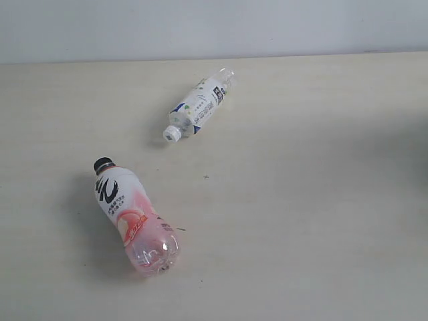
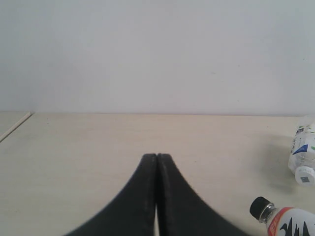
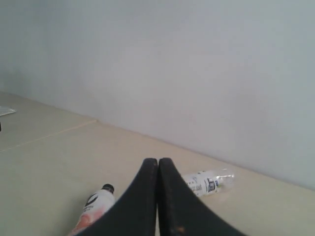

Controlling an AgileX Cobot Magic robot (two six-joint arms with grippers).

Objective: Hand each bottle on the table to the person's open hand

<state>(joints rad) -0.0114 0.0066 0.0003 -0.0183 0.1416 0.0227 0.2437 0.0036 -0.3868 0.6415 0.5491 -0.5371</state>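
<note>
The left tool [image 2: 157,156] has its two black fingers pressed together with nothing between them, well above the table [image 2: 74,147]. The right tool [image 3: 158,160] is pressed together the same way and grips nothing. In the exterior view, nearest, at about 7 o'clock from the middle of the table, the pink bottle [image 1: 132,217] lies on its side. Its black cap [image 1: 103,164] points to 11 o'clock and its clear base to 5 o'clock. Farther back, at about 12 o'clock and well apart from it, the white bottle [image 1: 199,105] also lies on its side, its white cap [image 1: 172,134] toward 7 o'clock. Beyond the table's far edge stands a plain pale wall [image 1: 200,27].
</note>
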